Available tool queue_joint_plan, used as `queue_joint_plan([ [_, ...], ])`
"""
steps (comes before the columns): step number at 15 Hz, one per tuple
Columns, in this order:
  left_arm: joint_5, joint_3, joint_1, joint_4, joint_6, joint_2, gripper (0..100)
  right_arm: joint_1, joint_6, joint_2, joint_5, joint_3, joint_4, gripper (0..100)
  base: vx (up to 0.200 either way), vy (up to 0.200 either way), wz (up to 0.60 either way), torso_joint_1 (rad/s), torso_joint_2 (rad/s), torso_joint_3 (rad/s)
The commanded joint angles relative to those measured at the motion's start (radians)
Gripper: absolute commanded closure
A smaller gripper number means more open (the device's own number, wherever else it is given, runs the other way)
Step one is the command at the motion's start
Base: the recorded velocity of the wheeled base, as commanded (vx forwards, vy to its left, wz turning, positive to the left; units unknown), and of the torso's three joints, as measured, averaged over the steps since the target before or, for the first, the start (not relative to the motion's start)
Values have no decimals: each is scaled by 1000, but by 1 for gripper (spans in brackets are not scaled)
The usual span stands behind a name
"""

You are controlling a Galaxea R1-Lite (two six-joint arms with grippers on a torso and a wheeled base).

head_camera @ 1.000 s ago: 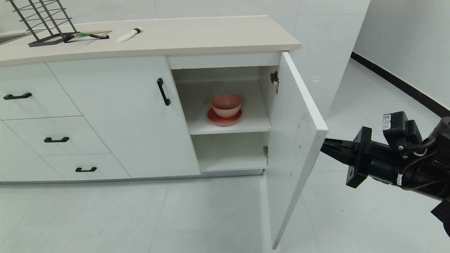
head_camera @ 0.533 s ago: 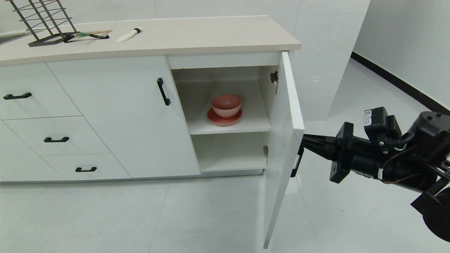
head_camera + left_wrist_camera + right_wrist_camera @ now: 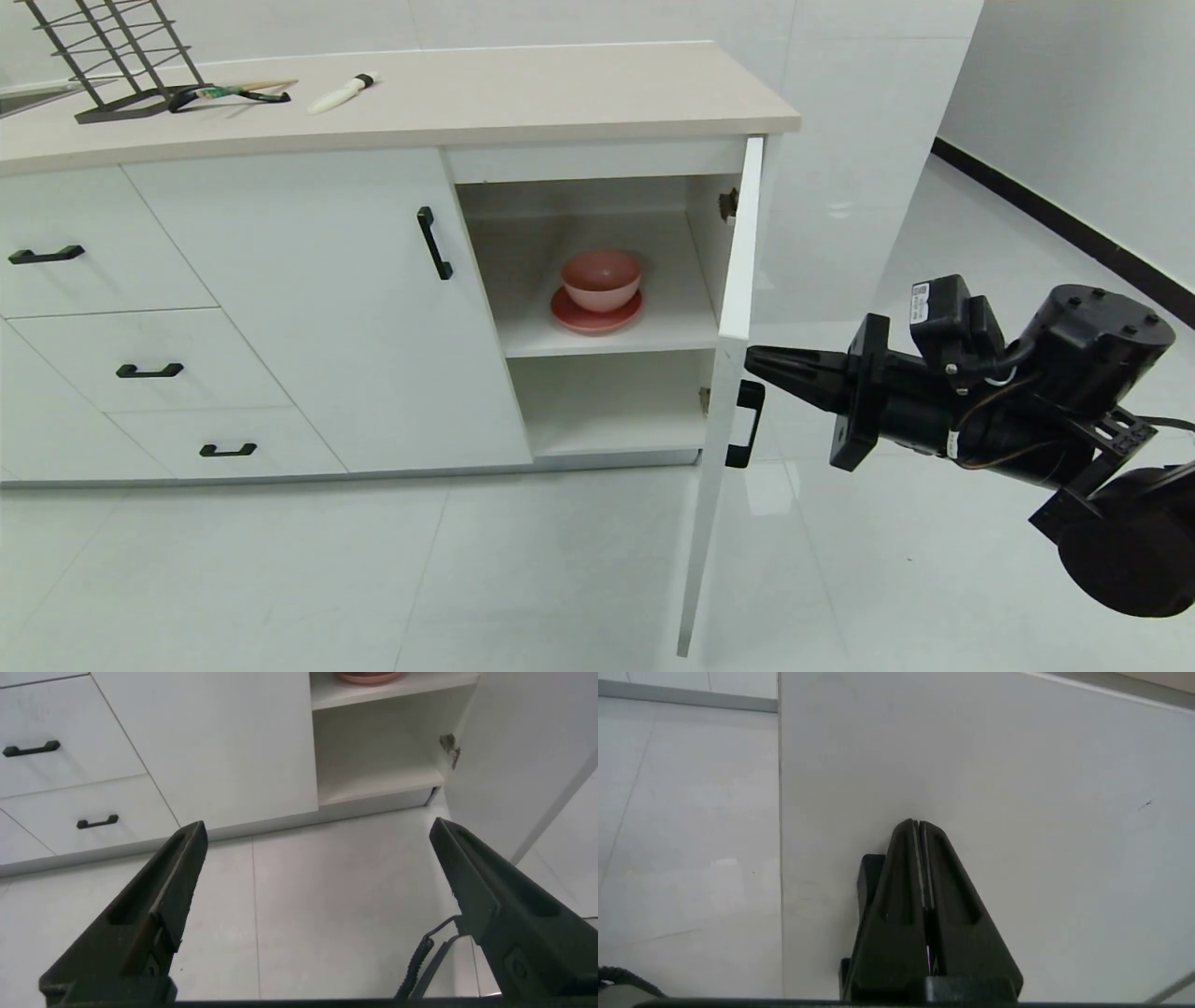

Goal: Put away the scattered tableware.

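Observation:
A pink bowl sits on a red plate on the upper shelf of the open white cabinet. The cabinet door stands nearly fully open, nearly edge-on to me. My right gripper is shut, with its tip against the door's outer face just above the black door handle. In the right wrist view the shut right gripper presses on the white door beside the handle. My left gripper hangs open over the floor in front of the cabinet, holding nothing.
On the beige countertop lie a wire rack, a brush and a white-handled utensil. Drawers and a shut door are to the left. Tiled floor lies open in front.
The right gripper has moved left, pushing the door from wide open toward the cabinet. The door handle has come into sight. Bowl and plate have not moved.

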Motion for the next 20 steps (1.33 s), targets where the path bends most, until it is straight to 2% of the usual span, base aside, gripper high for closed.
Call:
queue_joint_plan([
  [1,0,0,0,0,0,1,0,8,-1,27,0,-28,-1,100,0,0,0,0,0,0],
  [12,0,0,0,0,-1,1,0,64,2,133,-1,-180,-5,100,0,0,0,0,0,0],
  [20,0,0,0,0,-6,1,0,82,9,273,-4,-392,-7,100,0,0,0,0,0,0],
])
